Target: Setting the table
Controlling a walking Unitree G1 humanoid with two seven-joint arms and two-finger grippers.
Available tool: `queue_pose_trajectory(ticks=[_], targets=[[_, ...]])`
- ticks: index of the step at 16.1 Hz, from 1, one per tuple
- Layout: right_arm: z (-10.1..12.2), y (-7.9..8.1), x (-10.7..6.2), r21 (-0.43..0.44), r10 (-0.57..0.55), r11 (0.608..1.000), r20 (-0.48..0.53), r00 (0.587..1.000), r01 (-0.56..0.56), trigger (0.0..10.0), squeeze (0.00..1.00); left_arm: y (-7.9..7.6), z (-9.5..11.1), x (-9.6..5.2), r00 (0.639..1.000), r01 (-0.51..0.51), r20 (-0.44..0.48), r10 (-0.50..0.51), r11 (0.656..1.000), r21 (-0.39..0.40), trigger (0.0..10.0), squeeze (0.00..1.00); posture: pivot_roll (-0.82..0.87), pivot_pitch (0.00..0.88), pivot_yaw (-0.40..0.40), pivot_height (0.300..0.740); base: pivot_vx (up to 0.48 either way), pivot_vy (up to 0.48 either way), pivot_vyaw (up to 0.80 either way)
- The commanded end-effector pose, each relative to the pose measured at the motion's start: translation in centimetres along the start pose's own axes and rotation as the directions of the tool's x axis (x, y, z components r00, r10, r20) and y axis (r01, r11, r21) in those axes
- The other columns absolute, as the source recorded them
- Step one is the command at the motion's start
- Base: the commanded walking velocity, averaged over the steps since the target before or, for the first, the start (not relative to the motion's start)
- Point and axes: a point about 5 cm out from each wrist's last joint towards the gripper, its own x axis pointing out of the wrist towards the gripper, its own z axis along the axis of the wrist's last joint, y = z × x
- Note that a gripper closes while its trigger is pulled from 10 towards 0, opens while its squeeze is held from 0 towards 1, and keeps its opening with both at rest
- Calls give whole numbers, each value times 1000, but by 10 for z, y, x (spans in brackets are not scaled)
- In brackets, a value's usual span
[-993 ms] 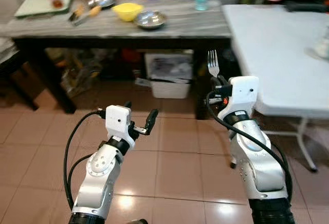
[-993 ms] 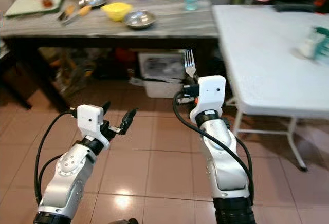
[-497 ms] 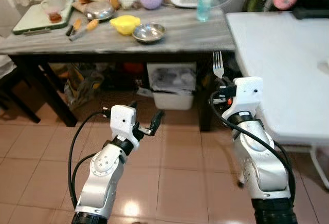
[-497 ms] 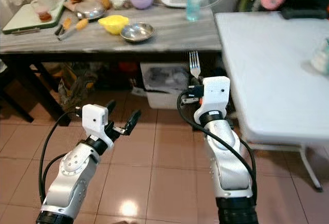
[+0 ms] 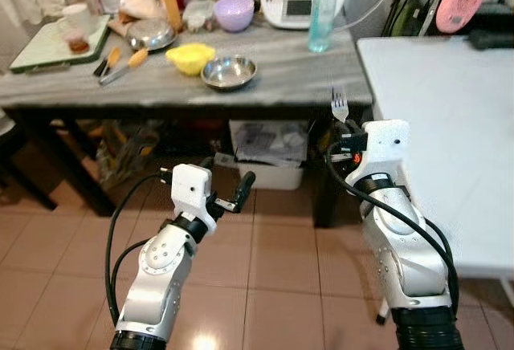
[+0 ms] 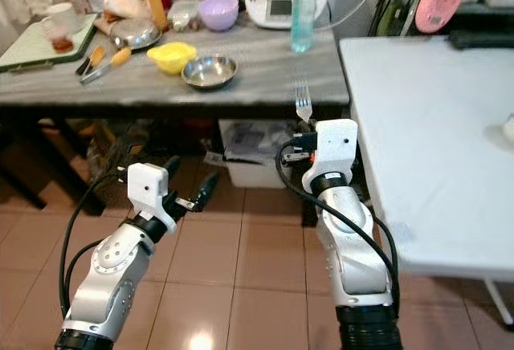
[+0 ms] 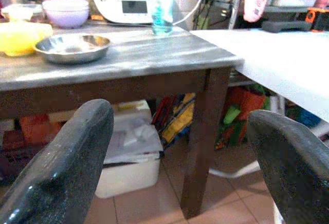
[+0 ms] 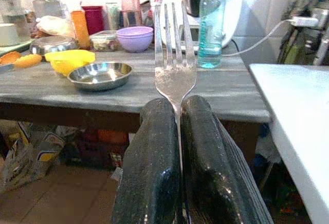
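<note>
Your right claw [image 8: 177, 131] is pinching a fork [image 8: 175, 59] upright by its handle, tines up, just off the near edge of the grey counter [image 5: 281, 69], beside the white counter's [image 5: 450, 125] corner. Your left claw [image 5: 225, 189] is hanging spread wide above the floor tiles [image 5: 48, 270].

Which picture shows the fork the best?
The right wrist view: the fork stands big and sharp, tines up, pinched in the right tool. Both eye views show it small, sticking up above the right arm.

Terracotta tile floor [image 5: 281, 278]; grey dark-legged table [image 5: 273, 77]; white table [image 5: 450, 117] beside.
</note>
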Motion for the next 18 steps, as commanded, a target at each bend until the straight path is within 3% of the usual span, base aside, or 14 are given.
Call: queue_pose_trajectory(ticks=[1, 18], targets=[[5, 9, 2, 6, 22, 1000, 22, 1000, -22, 10000, 0, 8, 3, -3, 1000, -20, 2, 20, 999, 24, 10000, 0, -50, 82, 54, 740, 409, 0, 0], [1, 6, 1, 24, -12, 1000, 25, 1000, 12, 10000, 0, 6, 1, -2, 1000, 3, -8, -2, 999, 33, 10000, 0, -48, 76, 70, 740, 424, 0, 0]])
